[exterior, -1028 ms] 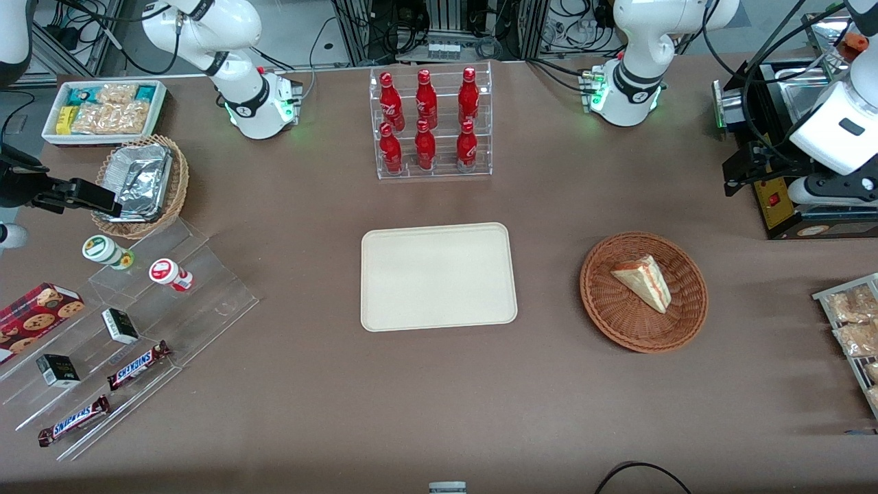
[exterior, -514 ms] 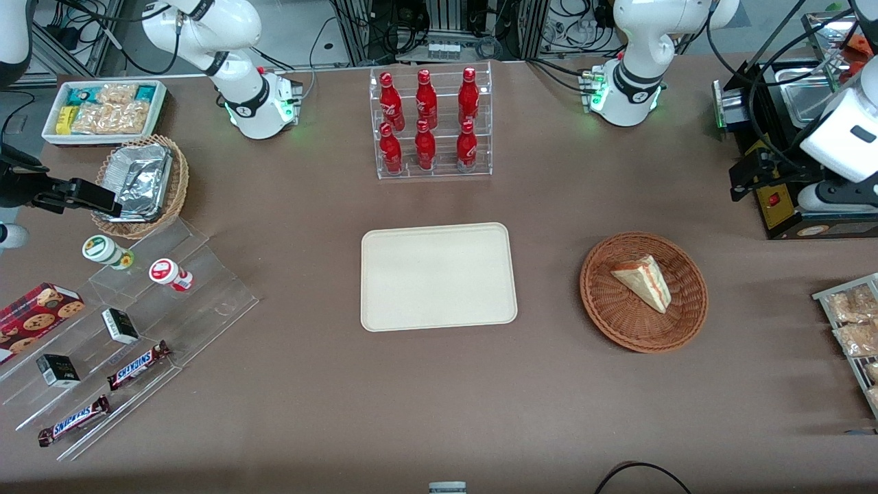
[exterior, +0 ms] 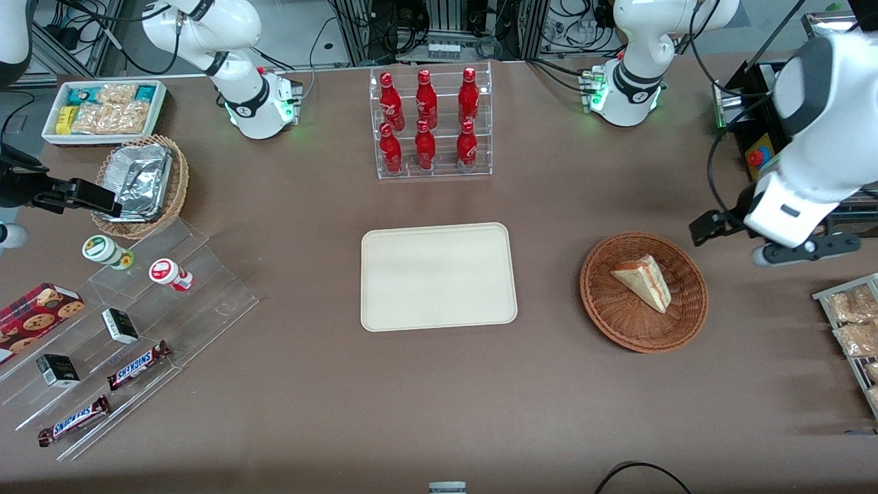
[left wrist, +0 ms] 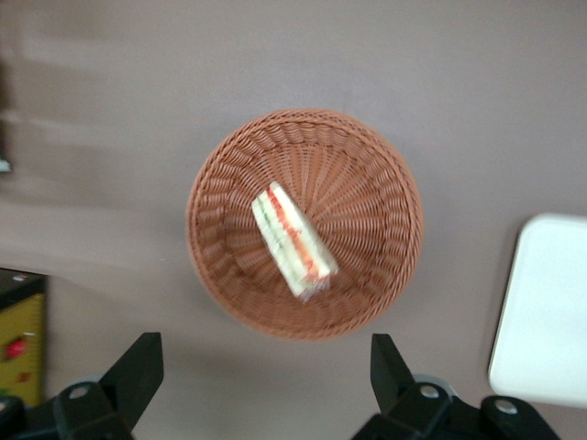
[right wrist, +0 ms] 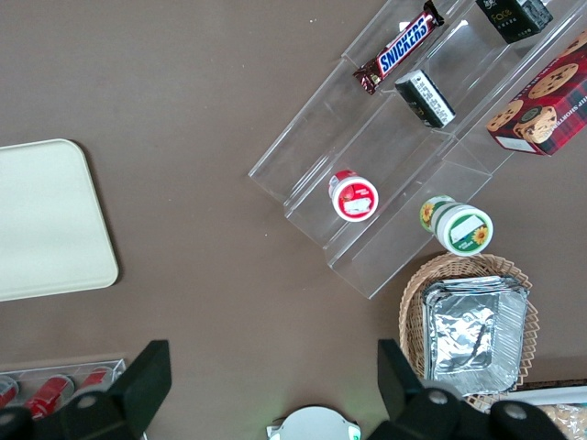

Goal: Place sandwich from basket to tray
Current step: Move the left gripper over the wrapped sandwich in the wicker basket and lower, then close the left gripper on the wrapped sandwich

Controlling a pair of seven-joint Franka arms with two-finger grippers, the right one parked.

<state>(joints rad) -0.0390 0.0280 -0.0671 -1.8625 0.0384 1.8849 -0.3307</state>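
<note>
You are at the start of the task: the sandwich point(exterior: 643, 281) lies in the basket point(exterior: 617, 322), and the tray point(exterior: 439, 276) carries nothing. Your pincer point(left wrist: 266, 380) hangs high over the desk point(exterior: 439, 398), just beside the basket toward the working arm's end, and not yet above the sandwich. Its two fingers point(left wrist: 138, 371) stand wide apart and hold nothing. In the wrist view the sandwich lies flat near the middle of the basket, with its red and green filling edge turned up, so I judge it is easy to reach.

What is left for you is everything: bring the pincer over the basket, go down, close on the sandwich, lift it and carry it to the tray.

Between basket and tray there is only bare desk, so nothing stands in your way. The bottle rack point(exterior: 432, 123) stands farther from the front camera than the tray, well apart. The snack packets point(exterior: 854, 322) lie near the basket at the working arm's end; keep the arm off them.
</note>
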